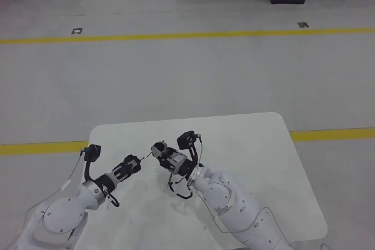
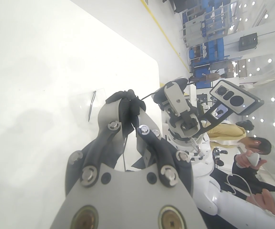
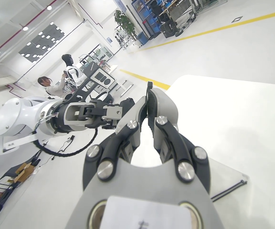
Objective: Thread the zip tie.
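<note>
1. My left gripper [image 1: 136, 164], nearest me, is pinched on the zip tie [image 2: 149, 95], and I'd keep it level
2. The right gripper [image 1: 155, 150], just beyond, clamps another tie (a black tip pokes out), so I'd feed slowly along the strap
3. A spare tie [image 2: 91, 106] lies on the table [image 1: 256, 134] below, where it could snag
</note>
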{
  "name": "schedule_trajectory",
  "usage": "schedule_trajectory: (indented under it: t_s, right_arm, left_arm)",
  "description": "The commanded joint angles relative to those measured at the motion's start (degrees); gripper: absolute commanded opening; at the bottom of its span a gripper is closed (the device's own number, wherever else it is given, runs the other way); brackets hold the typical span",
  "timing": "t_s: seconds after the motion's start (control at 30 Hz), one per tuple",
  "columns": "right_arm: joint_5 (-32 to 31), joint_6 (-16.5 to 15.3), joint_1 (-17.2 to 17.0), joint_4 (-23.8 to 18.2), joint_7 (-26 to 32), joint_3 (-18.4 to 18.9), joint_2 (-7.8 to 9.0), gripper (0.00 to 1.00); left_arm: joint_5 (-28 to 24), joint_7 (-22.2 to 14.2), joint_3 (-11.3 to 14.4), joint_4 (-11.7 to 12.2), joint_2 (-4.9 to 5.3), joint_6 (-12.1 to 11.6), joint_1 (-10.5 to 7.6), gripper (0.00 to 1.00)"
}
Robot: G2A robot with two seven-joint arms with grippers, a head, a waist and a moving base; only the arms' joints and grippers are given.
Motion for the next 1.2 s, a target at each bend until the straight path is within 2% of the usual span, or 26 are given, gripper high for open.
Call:
schedule_trajectory:
  t_s: [0.0,0.57,1.17]
  right_arm:
    - [-0.2,0.1,0.0,0.0,0.0,-0.1,-0.01,0.0]
    - [-1.6,1.3,2.7,3.1,-1.2,-2.5,-0.8,0.0]
    - [-2.5,1.4,2.3,3.6,-2.1,-2.5,-0.88,0.0]
  left_arm:
    - [0.0,0.0,0.0,0.0,0.0,0.0,0.0,0.0]
    - [0.0,0.0,0.0,0.0,0.0,0.0,0.0,0.0]
    - [0.0,0.0,0.0,0.0,0.0,0.0,0.0,0.0]
